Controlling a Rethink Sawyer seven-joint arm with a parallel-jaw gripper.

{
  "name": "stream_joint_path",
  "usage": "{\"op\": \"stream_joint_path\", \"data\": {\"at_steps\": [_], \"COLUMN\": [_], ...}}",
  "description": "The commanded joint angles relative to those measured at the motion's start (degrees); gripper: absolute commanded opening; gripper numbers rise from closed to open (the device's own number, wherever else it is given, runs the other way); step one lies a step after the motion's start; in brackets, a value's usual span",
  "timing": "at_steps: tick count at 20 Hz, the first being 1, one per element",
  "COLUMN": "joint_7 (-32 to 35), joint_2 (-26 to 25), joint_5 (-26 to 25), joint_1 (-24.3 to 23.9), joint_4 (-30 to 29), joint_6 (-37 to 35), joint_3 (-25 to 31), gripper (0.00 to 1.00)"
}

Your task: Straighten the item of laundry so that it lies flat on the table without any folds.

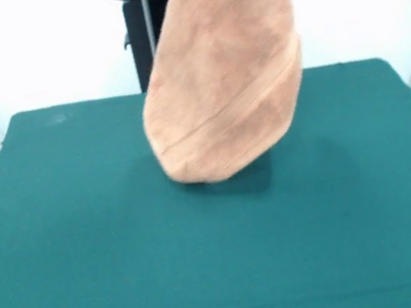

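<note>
While the towel [223, 89] hangs limp toward 12 o'clock above the tabletop [89, 256], soft and light, its corner hems look the best hold; gripper unseen, state unknown.

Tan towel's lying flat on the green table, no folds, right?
Not flat. The front view shows the tan towel hanging from above the top edge, draped in a bunched, rounded shape, its lowest part at or just above the green table. What holds it is out of view.
</note>
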State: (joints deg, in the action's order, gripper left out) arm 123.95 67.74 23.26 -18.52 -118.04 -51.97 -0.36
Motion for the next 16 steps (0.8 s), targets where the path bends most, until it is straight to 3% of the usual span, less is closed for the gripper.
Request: {"op": "stream_joint_path", "data": {"at_steps": [1,16], "joint_7": [-15.15,-11.02], "joint_2": [-8.28,-19.51], "joint_5": [-7.14,-21.02], "joint_1": [-2.08,-9.19], "joint_4": [-0.76,14.05], "joint_6": [7.37,4.31], "joint_3": [7.47,12.69], "gripper": [0.00,0.00]}}
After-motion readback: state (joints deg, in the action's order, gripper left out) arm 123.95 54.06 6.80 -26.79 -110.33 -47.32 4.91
